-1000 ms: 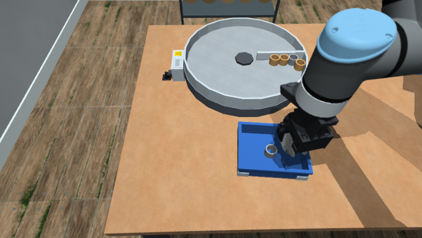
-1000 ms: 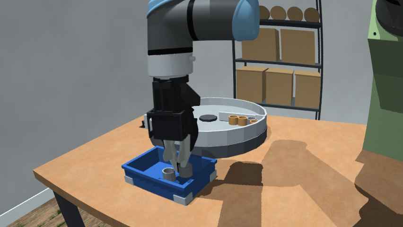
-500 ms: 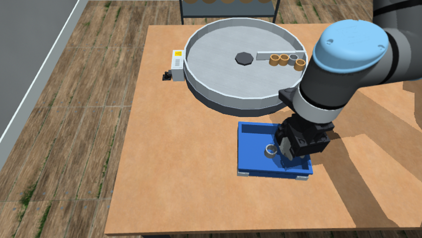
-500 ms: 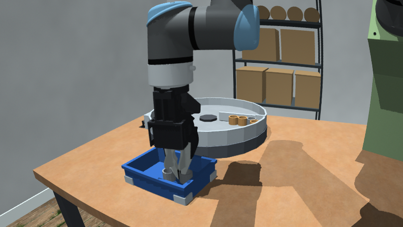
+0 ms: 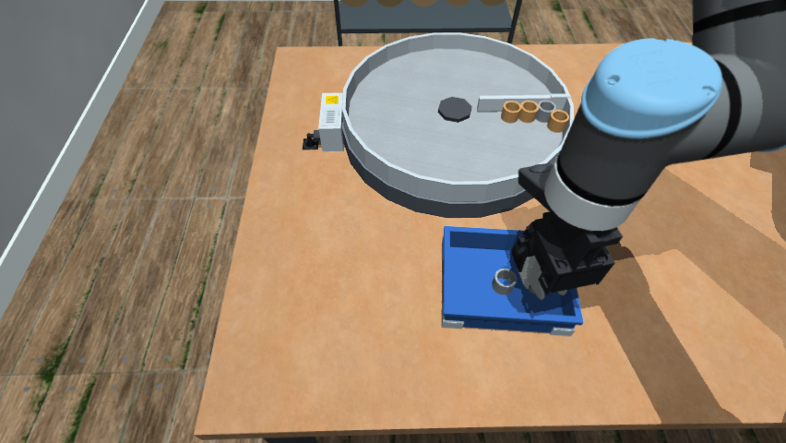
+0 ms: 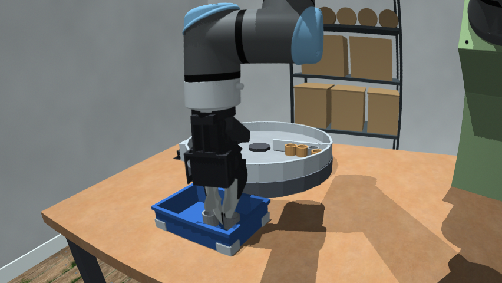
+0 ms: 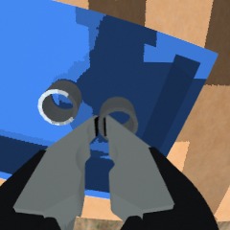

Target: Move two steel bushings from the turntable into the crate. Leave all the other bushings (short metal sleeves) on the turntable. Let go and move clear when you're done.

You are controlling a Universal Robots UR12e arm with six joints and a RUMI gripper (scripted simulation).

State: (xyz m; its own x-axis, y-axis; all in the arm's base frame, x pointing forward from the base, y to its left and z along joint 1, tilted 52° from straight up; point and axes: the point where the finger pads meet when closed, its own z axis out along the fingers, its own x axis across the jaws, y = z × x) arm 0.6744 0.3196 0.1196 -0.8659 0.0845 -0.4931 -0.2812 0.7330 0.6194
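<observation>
The gripper (image 5: 541, 295) (image 6: 223, 221) (image 7: 102, 117) is nearly closed, its fingertips pinching the wall of one steel bushing (image 6: 232, 221) (image 7: 117, 103) inside the crate (image 5: 472, 302) (image 6: 189, 233) (image 7: 29, 62). That bushing's long axis runs roughly vertical, open end up. The second steel sleeve (image 5: 503, 288) (image 6: 210, 220) (image 7: 73, 90) stands upright just beside it, bore upward, on the crate floor.

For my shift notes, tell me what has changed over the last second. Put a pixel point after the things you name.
The gripper (image 5: 543, 295) (image 6: 222, 223) (image 7: 102, 117) moved down, lowering its held bushing (image 6: 233, 220) (image 7: 118, 103) deeper into the crate (image 5: 467, 305) (image 6: 189, 236) (image 7: 29, 57). Nothing was released. The other crate bushing (image 5: 503, 288) (image 6: 211, 221) (image 7: 74, 89) and those on the turntable (image 5: 407, 148) (image 6: 280, 172) stayed put.
</observation>
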